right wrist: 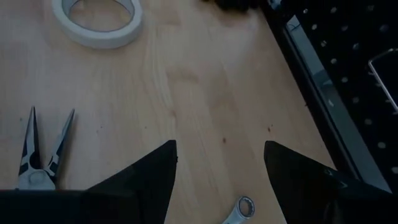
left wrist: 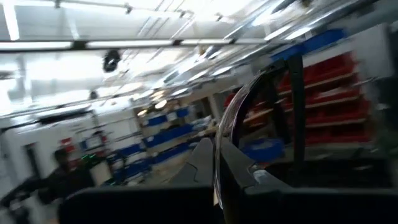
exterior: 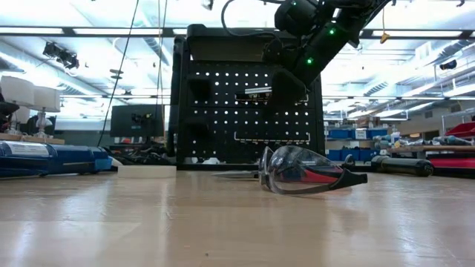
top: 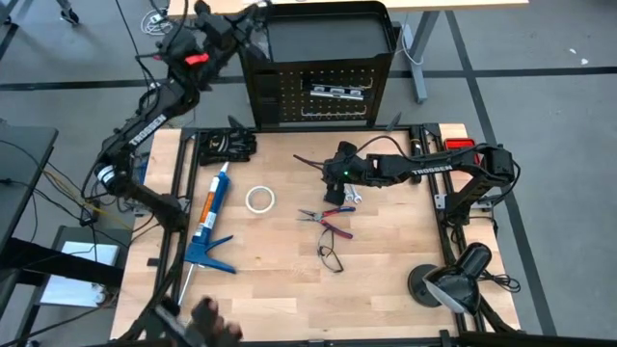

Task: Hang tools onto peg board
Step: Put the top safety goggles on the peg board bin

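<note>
The black peg board [top: 318,87] stands upright at the table's far edge, and a silver tool [top: 337,92] hangs on it. My left gripper [top: 249,21] is up by the board's top left corner, shut on black-framed safety glasses [left wrist: 239,124]. My right gripper [right wrist: 217,180] is open above the table in front of the board. A silver wrench [right wrist: 239,210] lies below it, between its fingers. Red-and-blue pliers [top: 328,218] and a second pair of safety glasses [top: 331,256] lie flat on the table nearer the front edge. My left gripper holds the safety glasses by the black frame [left wrist: 225,163], between its two fingers. The place of contact is hidden by the gripper's own dark fingers. The glasses stand up from the fingers, lifted clear of the table.
A big blue caulking gun [top: 207,224] and a white tape roll [top: 258,200] lie on the table's left half. Black items [top: 228,145] lie at the far left. A thin dark item [top: 307,162] lies by my right gripper. A black lamp [top: 453,280] stands at the near right.
</note>
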Action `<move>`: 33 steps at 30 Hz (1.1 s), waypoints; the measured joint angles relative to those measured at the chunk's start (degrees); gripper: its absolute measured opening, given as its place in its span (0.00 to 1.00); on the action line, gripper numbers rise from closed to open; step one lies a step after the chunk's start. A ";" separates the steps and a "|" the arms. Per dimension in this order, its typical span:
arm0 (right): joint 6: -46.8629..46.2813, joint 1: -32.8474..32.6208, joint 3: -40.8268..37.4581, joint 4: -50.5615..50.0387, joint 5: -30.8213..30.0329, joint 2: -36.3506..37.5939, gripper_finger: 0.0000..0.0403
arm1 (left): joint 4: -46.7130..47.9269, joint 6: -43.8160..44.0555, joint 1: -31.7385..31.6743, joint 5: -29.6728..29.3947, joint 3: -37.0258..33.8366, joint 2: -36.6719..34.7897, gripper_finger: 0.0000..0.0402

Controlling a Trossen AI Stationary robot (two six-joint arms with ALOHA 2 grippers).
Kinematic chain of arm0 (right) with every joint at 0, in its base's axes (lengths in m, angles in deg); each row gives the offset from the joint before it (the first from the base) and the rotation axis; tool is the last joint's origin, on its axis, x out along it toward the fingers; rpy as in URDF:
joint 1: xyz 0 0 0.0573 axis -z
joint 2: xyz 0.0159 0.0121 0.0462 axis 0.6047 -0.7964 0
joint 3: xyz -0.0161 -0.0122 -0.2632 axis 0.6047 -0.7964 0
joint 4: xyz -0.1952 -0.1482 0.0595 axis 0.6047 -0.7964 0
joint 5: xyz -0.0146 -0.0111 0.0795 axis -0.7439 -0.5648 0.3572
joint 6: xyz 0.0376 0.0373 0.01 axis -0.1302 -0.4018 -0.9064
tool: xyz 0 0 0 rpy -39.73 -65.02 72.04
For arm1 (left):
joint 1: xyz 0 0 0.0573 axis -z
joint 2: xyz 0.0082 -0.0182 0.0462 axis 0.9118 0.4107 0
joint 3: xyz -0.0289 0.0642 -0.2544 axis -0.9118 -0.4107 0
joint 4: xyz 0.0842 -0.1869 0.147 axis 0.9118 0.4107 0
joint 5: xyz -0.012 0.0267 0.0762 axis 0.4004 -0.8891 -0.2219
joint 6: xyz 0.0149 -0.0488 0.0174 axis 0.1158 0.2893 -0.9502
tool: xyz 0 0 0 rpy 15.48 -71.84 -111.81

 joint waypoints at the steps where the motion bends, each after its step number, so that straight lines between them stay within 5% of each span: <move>1: 0.02 0.00 0.00 -0.02 0.02 0.00 0.62 | 0.07 0.15 -1.15 -0.11 0.14 0.61 0.00; 20: 0.17 0.00 0.00 2.01 0.08 -0.02 0.62 | 8.36 1.32 -8.59 -1.00 0.56 3.18 0.01; 33: 0.19 0.02 0.00 1.97 0.10 -0.04 0.62 | 10.37 1.30 -8.26 0.08 0.56 3.01 0.20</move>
